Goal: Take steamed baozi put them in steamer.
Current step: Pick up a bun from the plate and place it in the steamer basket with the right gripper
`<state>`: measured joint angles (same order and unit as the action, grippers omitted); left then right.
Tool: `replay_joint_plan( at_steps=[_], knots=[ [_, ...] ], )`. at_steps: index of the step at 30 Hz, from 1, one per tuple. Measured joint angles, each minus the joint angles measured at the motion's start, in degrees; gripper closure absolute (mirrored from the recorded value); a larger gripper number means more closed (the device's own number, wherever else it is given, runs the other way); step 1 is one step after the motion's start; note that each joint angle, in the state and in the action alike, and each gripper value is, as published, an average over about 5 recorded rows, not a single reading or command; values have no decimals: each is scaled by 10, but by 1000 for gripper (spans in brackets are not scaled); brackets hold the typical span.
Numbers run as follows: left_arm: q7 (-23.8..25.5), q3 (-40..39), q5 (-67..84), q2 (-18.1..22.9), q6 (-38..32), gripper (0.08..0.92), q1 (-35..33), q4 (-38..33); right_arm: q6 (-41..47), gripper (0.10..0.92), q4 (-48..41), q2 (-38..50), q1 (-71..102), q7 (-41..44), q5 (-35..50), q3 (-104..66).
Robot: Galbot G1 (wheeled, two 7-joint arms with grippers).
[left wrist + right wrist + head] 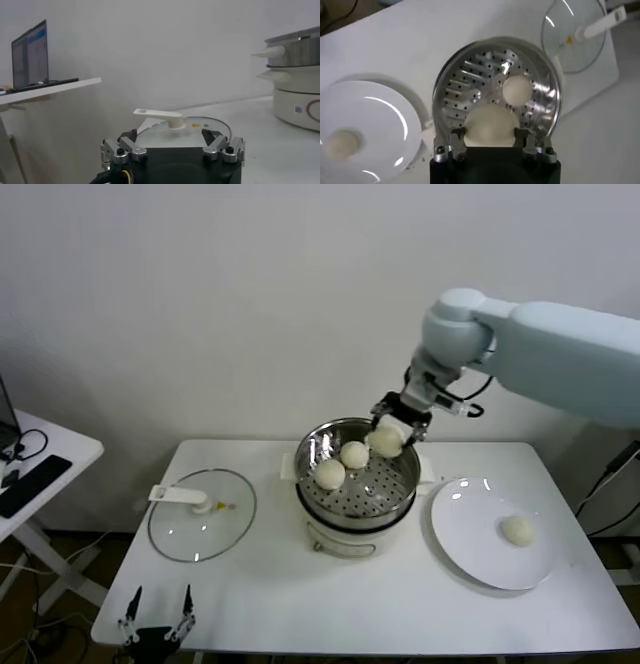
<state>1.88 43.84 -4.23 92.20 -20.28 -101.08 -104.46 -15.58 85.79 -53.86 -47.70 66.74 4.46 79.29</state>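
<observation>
While the right gripper [400,424] hangs over the far rim of the steamer [358,509], its jaws are closed on one steamed baozi [385,441]. Two more baozi [342,464] sit inside the steamer; a fourth baozi [517,530] lies on the white plate [470,544] beside it. A glass lid [201,515] rests on the white table [300,604].

Left wrist view: left gripper [172,150], jaws apart and empty, parked low before the lid.

Right wrist view: the held bun [490,125] sits between the fingers [456,140] above the steamer's perforated floor.

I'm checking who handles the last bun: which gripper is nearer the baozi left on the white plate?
Right. The right gripper hangs over the steamer beside the plate, holding another bun. The left gripper waits open at the table's opposite front corner, far from the plate's baozi.
</observation>
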Motion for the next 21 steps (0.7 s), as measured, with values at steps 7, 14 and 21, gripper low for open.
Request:
replay_joint_plan(
  at_steps=[7,14,21],
  knots=[
    [-1,2,0,0,-1,177,2,5,-34,355,-10,-52,32,-20,-57,16],
    [-1,3,-1,0,-1,177,2,9,-52,355,-18,-82,72,-35,-98,24],
    [-2,4,-3,0,-4,177,3,14,-65,355,-22,-93,105,-44,-124,30]
  ],
)
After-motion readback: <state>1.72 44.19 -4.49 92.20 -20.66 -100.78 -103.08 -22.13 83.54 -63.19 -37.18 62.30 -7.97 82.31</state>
